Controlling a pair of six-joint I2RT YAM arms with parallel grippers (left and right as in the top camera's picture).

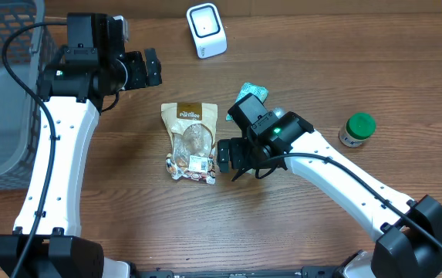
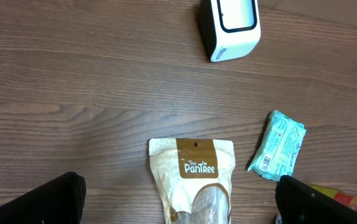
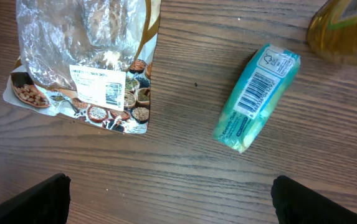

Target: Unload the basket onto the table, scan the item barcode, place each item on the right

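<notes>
**Showing both claws released over a counter, snack pouch at centre**

The overhead view sets the frame: 12 o'clock is the far edge of the counter (image 1: 321,46). The snack pouch (image 1: 190,139) lies flat near the middle. Its brown "The PanTree" header points to 12 o'clock and its white barcode label (image 3: 97,86) sits at the 6 o'clock end, face up.

The white scanner (image 1: 206,29) stands at 12 o'clock from the pouch, well apart from it.

The left claw (image 1: 151,69) hangs at 11 o'clock from the pouch, jaws spread wide and gripping nothing. In the left wrist view its dark fingers (image 2: 47,202) frame the pouch header from either lower corner.

The right claw (image 1: 233,161) sits at 4 o'clock from the pouch, just beside its lower right corner. It is likewise released and empty. It does not touch the pouch.

A teal packet (image 3: 256,96) lies at 2 o'clock from the pouch, apart from it and with its own barcode face up. In the overhead view the right arm covers most of it.

A blurred yellow container (image 3: 346,25) lies at 4 o'clock from the packet. A green-lidded jar (image 1: 357,129) stands at 3 o'clock from the pouch, well apart. A grey basket (image 1: 5,93) occupies the 9 o'clock edge.
</notes>
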